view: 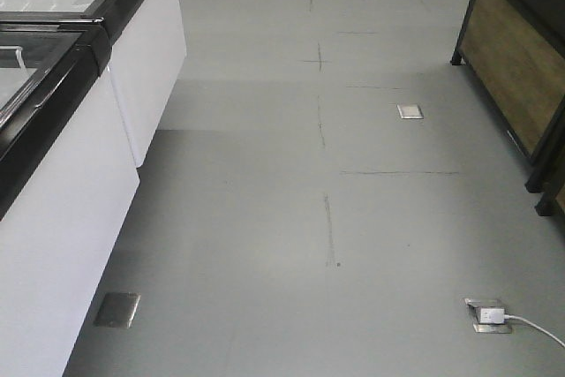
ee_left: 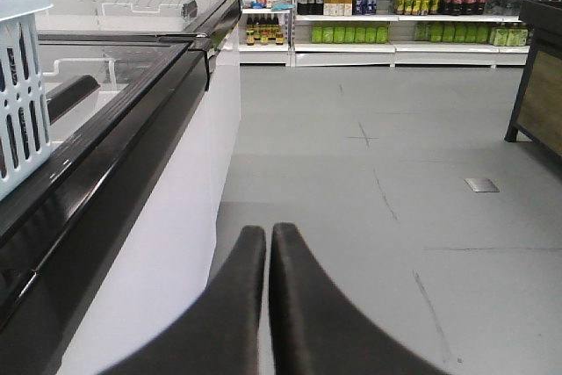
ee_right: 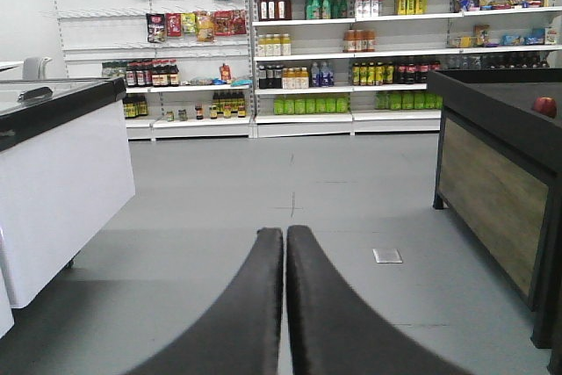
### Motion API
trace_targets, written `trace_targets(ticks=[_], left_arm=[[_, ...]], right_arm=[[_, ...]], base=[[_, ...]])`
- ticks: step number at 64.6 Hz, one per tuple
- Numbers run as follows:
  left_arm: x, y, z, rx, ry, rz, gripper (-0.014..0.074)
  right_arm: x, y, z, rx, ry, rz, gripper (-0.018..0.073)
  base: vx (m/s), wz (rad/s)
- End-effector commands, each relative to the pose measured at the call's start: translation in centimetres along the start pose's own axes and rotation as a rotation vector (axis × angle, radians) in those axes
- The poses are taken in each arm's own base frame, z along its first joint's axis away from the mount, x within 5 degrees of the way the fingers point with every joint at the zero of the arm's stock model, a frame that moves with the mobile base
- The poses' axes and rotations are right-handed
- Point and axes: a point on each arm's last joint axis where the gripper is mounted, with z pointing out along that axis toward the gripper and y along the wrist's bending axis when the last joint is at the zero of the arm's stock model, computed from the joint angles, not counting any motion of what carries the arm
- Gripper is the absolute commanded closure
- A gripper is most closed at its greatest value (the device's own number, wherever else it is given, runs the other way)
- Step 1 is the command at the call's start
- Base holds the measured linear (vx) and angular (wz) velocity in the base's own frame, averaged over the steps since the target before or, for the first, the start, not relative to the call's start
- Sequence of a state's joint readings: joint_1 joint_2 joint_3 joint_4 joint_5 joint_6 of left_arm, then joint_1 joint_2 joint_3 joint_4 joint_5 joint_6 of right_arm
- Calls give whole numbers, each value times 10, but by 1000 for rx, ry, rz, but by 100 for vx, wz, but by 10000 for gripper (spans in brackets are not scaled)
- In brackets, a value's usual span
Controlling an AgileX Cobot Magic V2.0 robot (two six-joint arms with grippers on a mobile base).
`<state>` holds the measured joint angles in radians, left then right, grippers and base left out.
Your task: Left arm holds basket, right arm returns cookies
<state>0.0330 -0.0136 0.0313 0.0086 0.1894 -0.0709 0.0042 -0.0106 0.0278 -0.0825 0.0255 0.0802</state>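
Black fingers of the left gripper [ee_left: 267, 233] fill the bottom centre of the left wrist view, pressed together with nothing between them. The right gripper [ee_right: 284, 233] looks the same at the bottom of its own view, closed and empty. Grey floor [view: 353, 218] takes up most of the front view. A white freezer [ee_left: 132, 129] with a black rim runs down the left side, stocked shelves [ee_right: 351, 41] line the top, and a wood-faced counter [ee_right: 492, 182] stands at the right. The basket [ee_left: 18, 85] shows only as a slotted corner at the far left edge of the left wrist view. It seems to rest on the freezer top, well apart from the left gripper. Its inside is hidden, and the cookies appear in no view. A red apple [ee_right: 544, 105] sits on the counter at the right edge. By this showing neither step is done: the basket has yet to be gripped, and the cookies have yet to be found, picked up and shelved.
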Motion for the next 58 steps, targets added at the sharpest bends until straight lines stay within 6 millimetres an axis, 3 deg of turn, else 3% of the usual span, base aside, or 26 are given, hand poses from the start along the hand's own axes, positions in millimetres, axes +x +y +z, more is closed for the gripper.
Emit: trace_targets(ticks=[1, 58], left_arm=[[-18, -1, -4, 11, -112, -14, 603], [-23, -2, -5, 13, -172, -3, 603]], right_arm=[[-6, 0, -1, -2, -83, -11, 567], [-6, 0, -1, -2, -83, -11, 567]], base=[[0, 0], [0, 0]])
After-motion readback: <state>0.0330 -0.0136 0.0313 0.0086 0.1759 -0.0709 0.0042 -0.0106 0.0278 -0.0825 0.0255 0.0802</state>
